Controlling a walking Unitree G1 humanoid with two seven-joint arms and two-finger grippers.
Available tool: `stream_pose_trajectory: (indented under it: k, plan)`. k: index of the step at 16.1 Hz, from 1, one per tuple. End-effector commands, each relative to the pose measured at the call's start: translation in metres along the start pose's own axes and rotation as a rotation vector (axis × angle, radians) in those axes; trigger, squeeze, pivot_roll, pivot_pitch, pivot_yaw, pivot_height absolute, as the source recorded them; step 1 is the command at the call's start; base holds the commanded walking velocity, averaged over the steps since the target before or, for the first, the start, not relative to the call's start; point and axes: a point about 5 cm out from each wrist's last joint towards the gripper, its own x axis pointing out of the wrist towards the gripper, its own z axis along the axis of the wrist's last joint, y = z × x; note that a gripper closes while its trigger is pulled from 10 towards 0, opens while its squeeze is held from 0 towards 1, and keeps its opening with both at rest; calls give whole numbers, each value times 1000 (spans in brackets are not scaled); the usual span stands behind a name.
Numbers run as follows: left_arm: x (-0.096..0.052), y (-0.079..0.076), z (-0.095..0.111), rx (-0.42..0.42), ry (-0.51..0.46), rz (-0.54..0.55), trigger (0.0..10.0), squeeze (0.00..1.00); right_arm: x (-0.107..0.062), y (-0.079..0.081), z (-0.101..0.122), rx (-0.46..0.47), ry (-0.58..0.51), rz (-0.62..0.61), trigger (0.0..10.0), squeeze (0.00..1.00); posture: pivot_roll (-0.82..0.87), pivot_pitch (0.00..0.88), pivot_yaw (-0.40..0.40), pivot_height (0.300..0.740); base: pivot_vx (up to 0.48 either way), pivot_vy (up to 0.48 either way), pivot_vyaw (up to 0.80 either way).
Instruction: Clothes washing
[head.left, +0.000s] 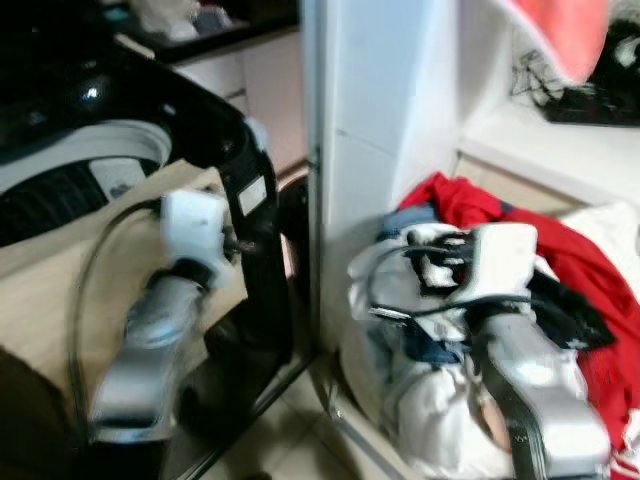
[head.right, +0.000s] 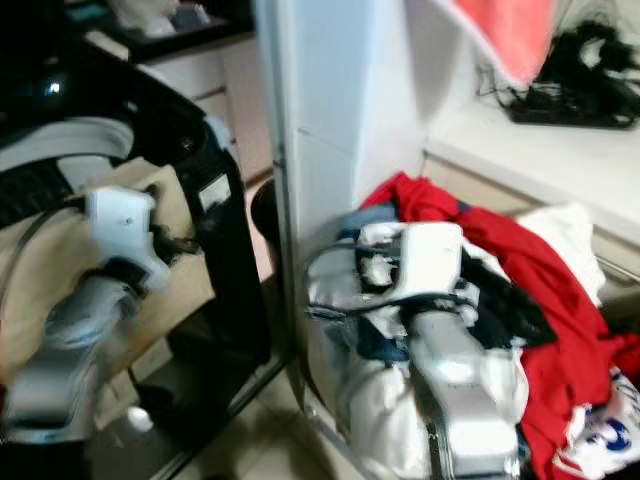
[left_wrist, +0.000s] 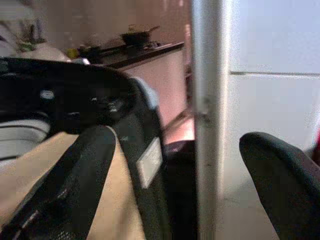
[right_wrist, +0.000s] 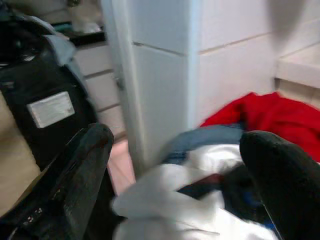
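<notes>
Clothes pile (head.left: 560, 270) heaped on the tiled floor (head.left: 290, 440) beside a white wall (head.left: 370, 150)

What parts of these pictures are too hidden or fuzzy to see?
- Clothes pile: in the eye views the right arm hides its middle, and the frame edge cuts off its right side.
- Label on the black machine: too blurred to read in the left wrist view.
- Dark tangle on the shelf: too blurred to identify.
</notes>
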Motion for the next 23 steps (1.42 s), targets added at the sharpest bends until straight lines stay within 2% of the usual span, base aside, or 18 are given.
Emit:
stream_pose_trajectory:
  k: [1, 4, 6, 10, 14, 23]
  plan:
    - [2, -7, 2, -5, -1, -23, 10000, 0, -2, -9, -1, -14, 22, -38, 10000, 0, -92, 0, 42, 740, 0, 0, 0]
    - [-1, -8, -6, -42, 40, -21, 10000, 0, -3, -12, -5, -11, 68, -60, 10000, 0, -96, 0, 41, 740, 0, 0, 0]
    - [-1, -8, -4, -15, 28, -33, 10000, 0, -3, -12, -5, -15, 78, -53, 10000, 0, -95, 0, 39, 740, 0, 0, 0]
    - [1, -11, -4, -22, 32, -52, 10000, 0, -2, -13, -4, -13, 82, -65, 10000, 0, -94, 0, 44, 740, 0, 0, 0]
    - [6, -14, -2, -22, 27, -65, 10000, 0, -2, -15, -2, -5, 79, -78, 10000, 0, -98, 0, 47, 740, 0, 344, -711]
    - [10, -17, -2, -28, 24, -80, 10000, 0, -3, -20, -1, 0, 54, -110, 10000, 0, -108, 0, 51, 740, 0, 389, 0]
